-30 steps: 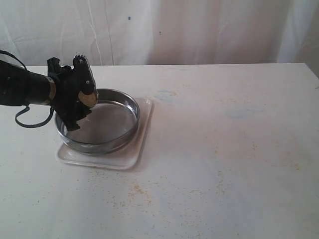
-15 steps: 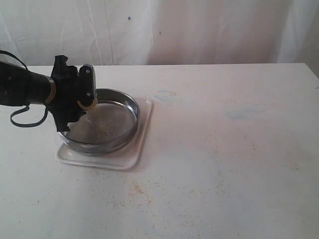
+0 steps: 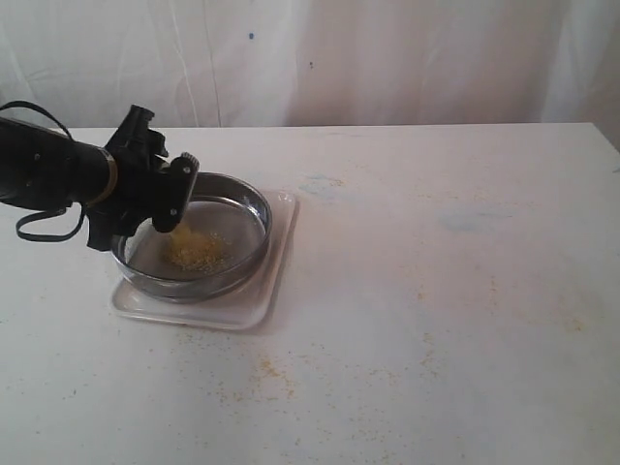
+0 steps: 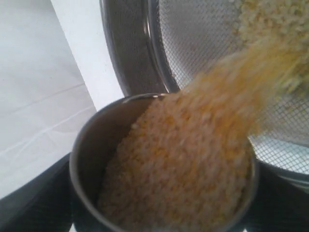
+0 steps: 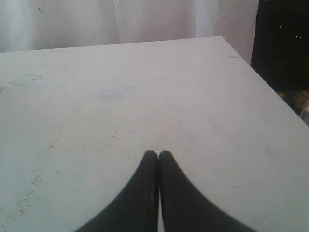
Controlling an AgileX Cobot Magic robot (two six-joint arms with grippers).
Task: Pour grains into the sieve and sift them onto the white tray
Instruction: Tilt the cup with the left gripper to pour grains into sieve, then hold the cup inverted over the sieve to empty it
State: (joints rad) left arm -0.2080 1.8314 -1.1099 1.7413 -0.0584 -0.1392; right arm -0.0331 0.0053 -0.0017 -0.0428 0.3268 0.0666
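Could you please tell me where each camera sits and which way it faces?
Exterior: off the arms, above table height, facing across the table to the curtain; shows the left arm and left gripper.
Left wrist: on the left arm, looking over the held cup at grains pouring into the sieve; dark gripper edges show.
Right wrist: on the right arm, facing along the table; the shut right gripper shows.
Shared: exterior and left wrist both see sieve and grains.

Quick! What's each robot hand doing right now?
Left gripper: closed on the cup, tipping grains into the sieve.
Right gripper: shut, holding nothing.
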